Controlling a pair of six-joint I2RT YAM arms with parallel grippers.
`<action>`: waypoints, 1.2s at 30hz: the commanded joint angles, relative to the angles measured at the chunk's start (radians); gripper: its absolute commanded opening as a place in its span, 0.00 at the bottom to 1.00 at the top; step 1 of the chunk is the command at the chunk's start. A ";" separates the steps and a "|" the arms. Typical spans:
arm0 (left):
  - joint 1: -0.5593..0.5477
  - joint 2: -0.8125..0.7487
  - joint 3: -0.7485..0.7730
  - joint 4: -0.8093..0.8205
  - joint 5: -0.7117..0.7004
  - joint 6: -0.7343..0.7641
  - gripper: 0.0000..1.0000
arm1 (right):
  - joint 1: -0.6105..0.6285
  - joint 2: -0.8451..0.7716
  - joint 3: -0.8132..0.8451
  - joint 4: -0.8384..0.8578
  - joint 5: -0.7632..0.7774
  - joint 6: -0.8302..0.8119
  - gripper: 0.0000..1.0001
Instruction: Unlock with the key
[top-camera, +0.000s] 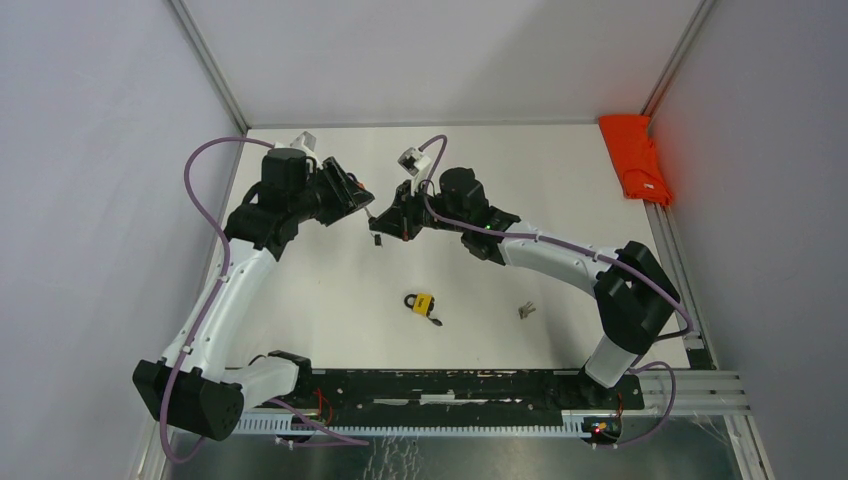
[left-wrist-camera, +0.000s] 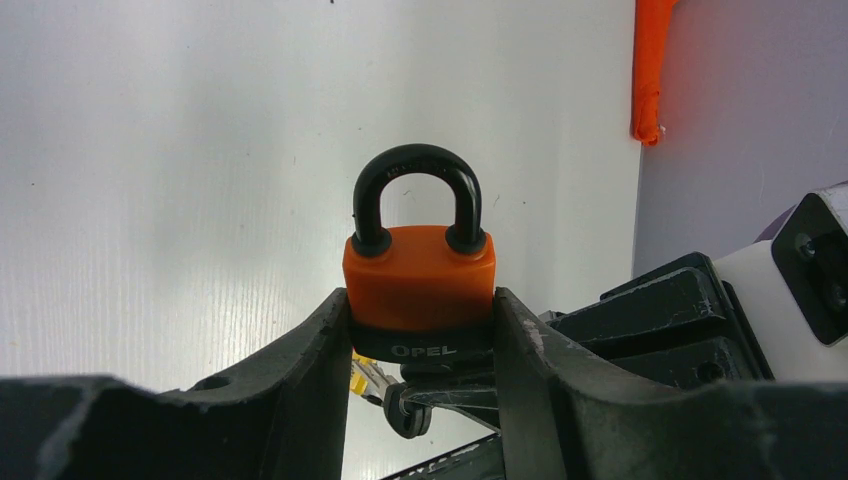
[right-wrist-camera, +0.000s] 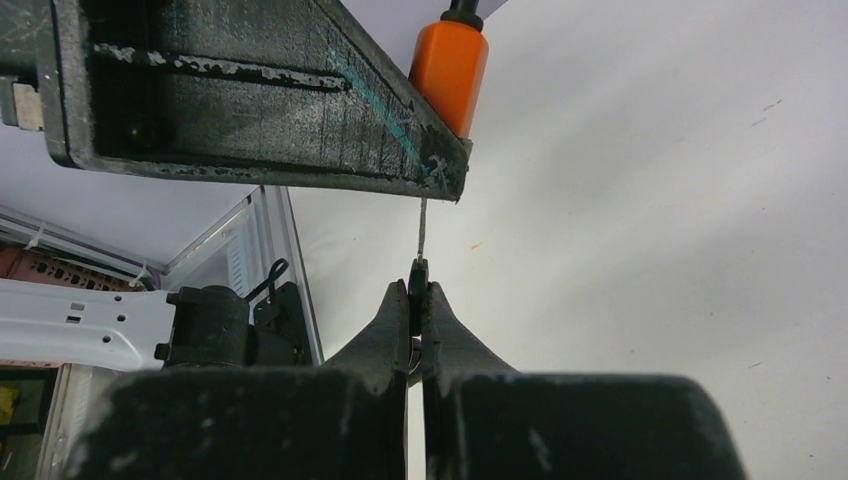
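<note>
left gripper: set partly spread; the orange lock is clamped by its two sides between the fingers.
orange lock: held in the air above the far middle of the table. it is seen upright in the left wrist view. the black shackle is seated in the body at both legs and is pointed away from the wrist. a black band marked "opel" is seen at the base.
right gripper: pinched narrow, with the key gripped by its head between the fingertips.
key: the thin blade is pointed straight at the underside of the orange lock. its tip is hidden behind the edge of the left finger, so it cannot be told whether the keyhole has been entered.
gripper relation: in the top view the two grippers are met tip to tip, the right one on the near side of the left one.
yellow lock: laid on the table near its middle, well apart from both grippers.
loose keys: laid on the table to the right of the yellow lock, not touching it.
cloth: orange, bunched at the far right edge of the table.
</note>
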 joint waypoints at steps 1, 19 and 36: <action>-0.002 -0.030 0.012 0.042 0.012 0.047 0.02 | 0.005 0.001 0.046 0.023 0.020 -0.021 0.00; -0.001 -0.046 -0.009 0.042 0.016 0.050 0.02 | 0.005 0.019 0.072 0.073 0.019 0.012 0.00; -0.001 -0.060 -0.026 0.053 0.022 0.057 0.02 | 0.001 -0.007 0.049 0.208 0.032 0.118 0.00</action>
